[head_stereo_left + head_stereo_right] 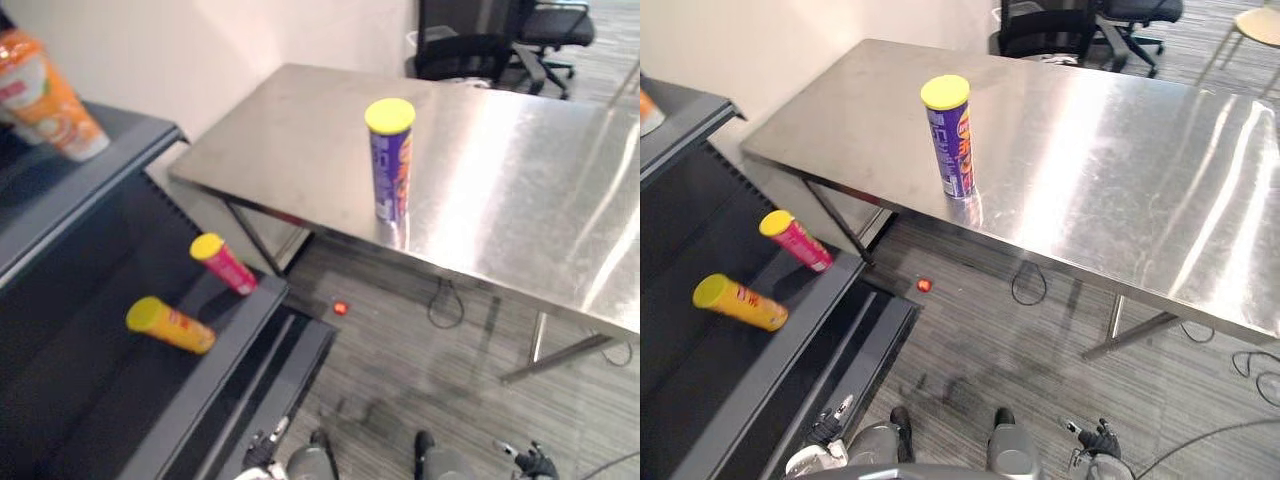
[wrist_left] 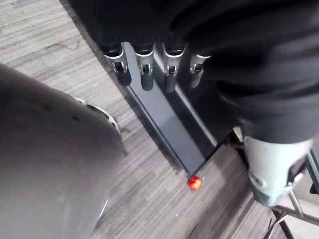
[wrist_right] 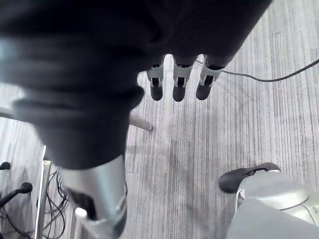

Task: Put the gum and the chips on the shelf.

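Black shelf (image 1: pixel 220 345) and steel table (image 1: pixel 520 170) are being viewed; chips can (image 1: pixel 390 165) is standing upright near the table's front edge.
Left hand (image 2: pixel 146 74) and right hand (image 3: pixel 180 82) are being held slack-fingered, empty; can judged light, stiff and slick, best gripped mid-body.

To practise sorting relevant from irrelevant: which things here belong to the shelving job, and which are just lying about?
Job: purple can upright on table; shelf; pink tube and yellow tube standing on it, perhaps shelved; left hand, right hand, both open.
Lying about: red ball; orange packet; office chairs.
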